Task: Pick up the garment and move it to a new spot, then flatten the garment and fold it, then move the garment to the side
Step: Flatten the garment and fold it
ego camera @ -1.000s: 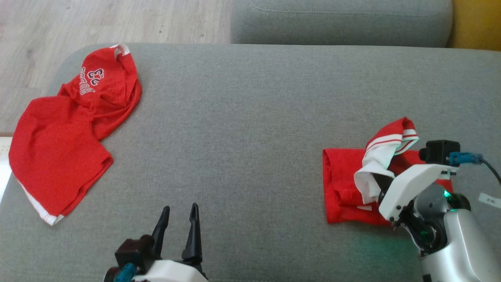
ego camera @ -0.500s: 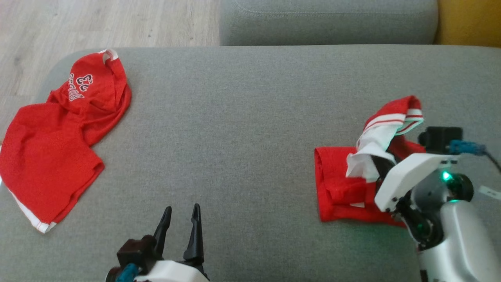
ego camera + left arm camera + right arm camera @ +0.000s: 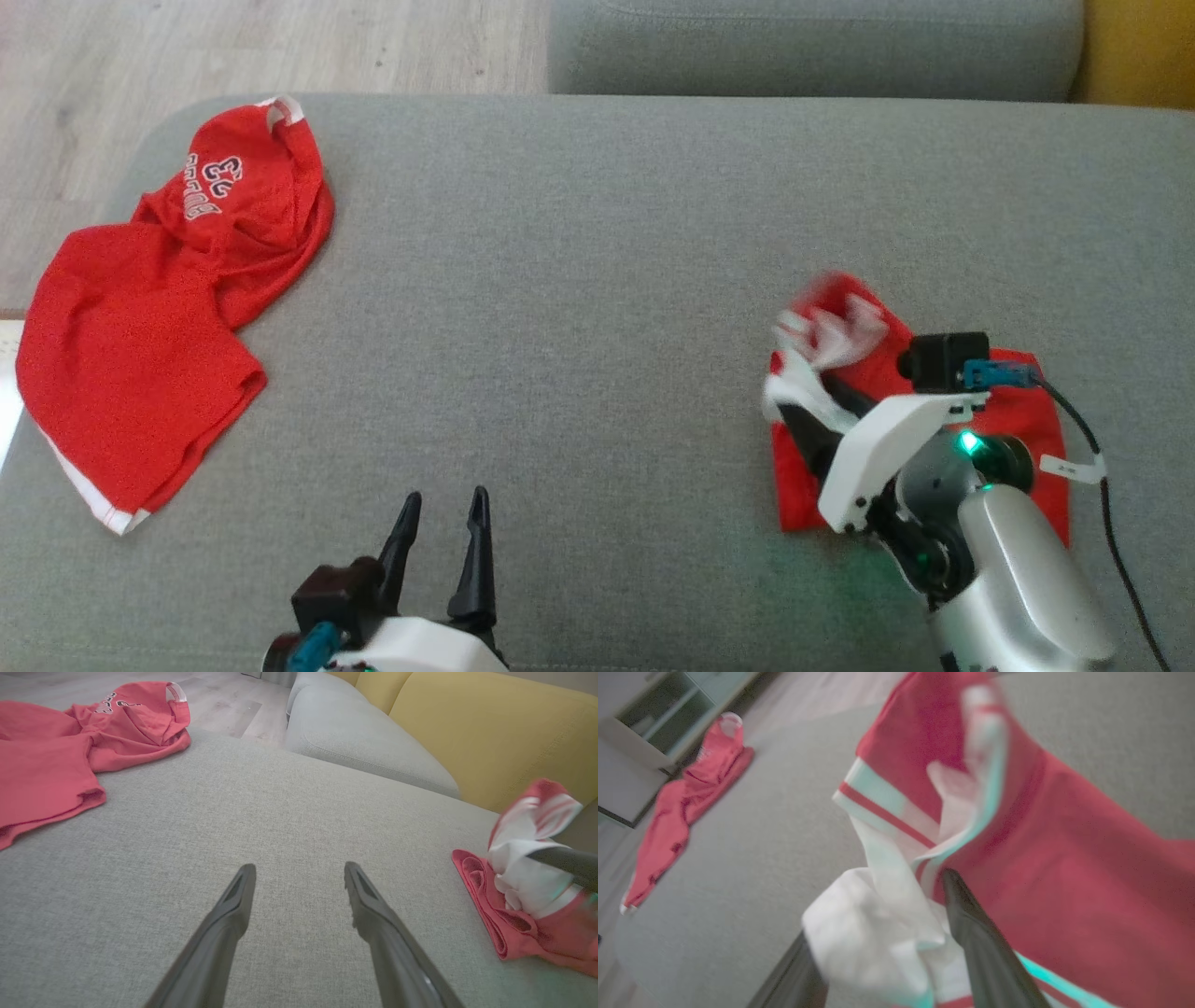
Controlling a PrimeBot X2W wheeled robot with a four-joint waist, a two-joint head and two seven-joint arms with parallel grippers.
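Head view: red garment (image 3: 1018, 420) lies folded, right on the grey cushion (image 3: 597, 327), its white trim (image 3: 826, 341) between the parted jaws of the right gripper (image 3: 822, 415); left gripper (image 3: 439, 532) jaws also apart. Fold seems done; next, regrip, slide aside

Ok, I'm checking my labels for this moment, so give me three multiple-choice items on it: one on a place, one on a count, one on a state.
1. Where on the grey cushion does the lettered red garment lie?
A. at its left end
B. in its middle
C. under the right arm

2. How many red garments lie on the cushion?
A. one
B. two
C. four

3. How is the left gripper?
A. shut on cloth
B. open, holding nothing
C. open around a sleeve

Answers:
1 A: in the head view it sprawls by the cushion's left edge.
2 B: there is the lettered one plus the striped red garment at the right.
3 B: its fingers stand apart over bare cushion.
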